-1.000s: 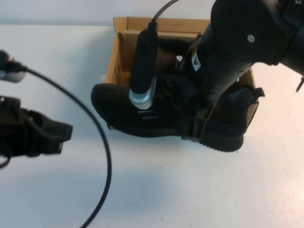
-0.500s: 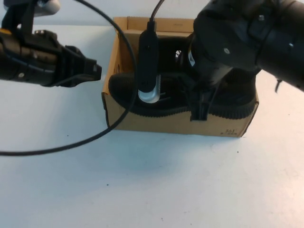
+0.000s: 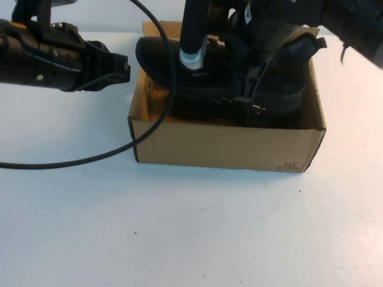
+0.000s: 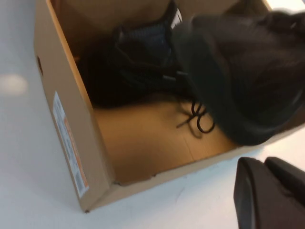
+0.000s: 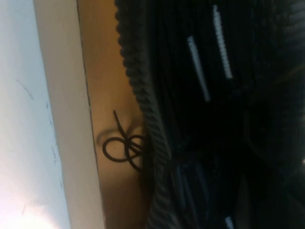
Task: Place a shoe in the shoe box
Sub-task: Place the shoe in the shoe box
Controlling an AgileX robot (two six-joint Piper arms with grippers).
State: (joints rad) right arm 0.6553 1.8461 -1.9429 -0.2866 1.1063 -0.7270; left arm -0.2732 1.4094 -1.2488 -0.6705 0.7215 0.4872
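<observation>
On the white table [image 3: 191, 239], the shoe box [image 3: 227, 146] stands open, its lid flap back against the far side, and the right arm [image 3: 299, 18] fills the upper right of the high view above it. The shoe [image 3: 173, 69] hangs in that arm's grip over the box, toe tilted up past the rear left rim and heel low inside, so it is partly in but not yet lying flat; a second dark shoe [image 4: 138, 57] seems already to sit in the far part of the box. The chief risk, as I judge it, is that the toe catches on the rim or on the other shoe while being lowered, tipping the shoe or dragging the light cardboard box across the table. A loose lace loop [image 5: 121, 145] lying on the box floor could also snag. The right gripper [image 3: 254, 89] is pinched on the shoe near its collar. The left gripper [image 3: 116, 66] hovers just outside the box's left wall, touching nothing, and its claw is shut.
</observation>
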